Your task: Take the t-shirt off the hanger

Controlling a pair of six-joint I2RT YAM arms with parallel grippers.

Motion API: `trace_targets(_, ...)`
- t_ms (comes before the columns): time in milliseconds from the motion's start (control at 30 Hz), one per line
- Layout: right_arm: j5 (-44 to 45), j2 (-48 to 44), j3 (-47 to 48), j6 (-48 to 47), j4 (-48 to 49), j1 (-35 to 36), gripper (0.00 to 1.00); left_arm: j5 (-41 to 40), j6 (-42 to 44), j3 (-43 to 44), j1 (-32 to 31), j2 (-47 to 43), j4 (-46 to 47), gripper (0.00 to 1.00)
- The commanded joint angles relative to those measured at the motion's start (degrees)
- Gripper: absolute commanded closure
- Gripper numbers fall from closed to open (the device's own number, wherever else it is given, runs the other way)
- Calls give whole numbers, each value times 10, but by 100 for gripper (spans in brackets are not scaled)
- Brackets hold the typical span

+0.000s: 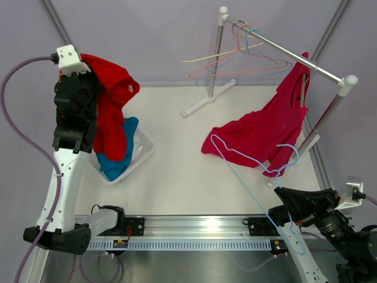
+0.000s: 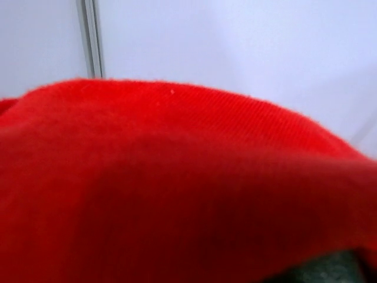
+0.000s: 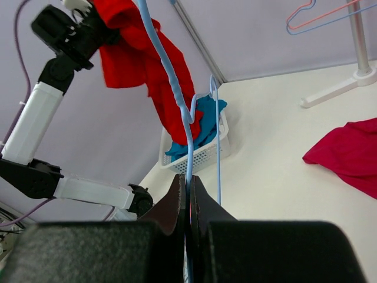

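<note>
A red t-shirt point(image 1: 112, 112) hangs from my raised left gripper point(image 1: 93, 75) at the far left, above the basket. It fills the left wrist view point(image 2: 177, 177) and hides the fingers there. It also shows in the right wrist view point(image 3: 135, 53), hanging from the left gripper point(image 3: 88, 20). My right gripper point(image 1: 278, 191) sits high at the near right. It is shut on the wire of a bare light-blue hanger point(image 1: 247, 190). In the right wrist view the jaws point(image 3: 188, 180) pinch that hanger point(image 3: 187, 141), which points toward the basket.
A white basket point(image 1: 141, 153) holding blue cloth point(image 1: 121, 156) stands at the left. A metal rack point(image 1: 283, 50) at the back right carries several empty hangers point(image 1: 235, 59). A second red t-shirt point(image 1: 259, 132) hangs from it and drapes onto the table.
</note>
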Motion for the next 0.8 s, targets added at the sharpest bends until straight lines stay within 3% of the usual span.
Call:
trace_targets(0,-25,13,-30,-7,28,0,100,59,-95,-82,45,-29,33,100)
trace_targets(233,16,56,-106,4,120,0,100,-157,-131,-285,46,-119,-8,100)
trace_targets(333,-3,72,-132,22,161,0,100,-204,-141,-322,46,-135,-46,100)
trace_targets(567,16,97,-139,22,203,0,100,-217,-197,-392,49,-117,-107,100)
trace_targets(767,65,121,-129,6,209,0,100,-177,-247,-398,92,8,-146,100)
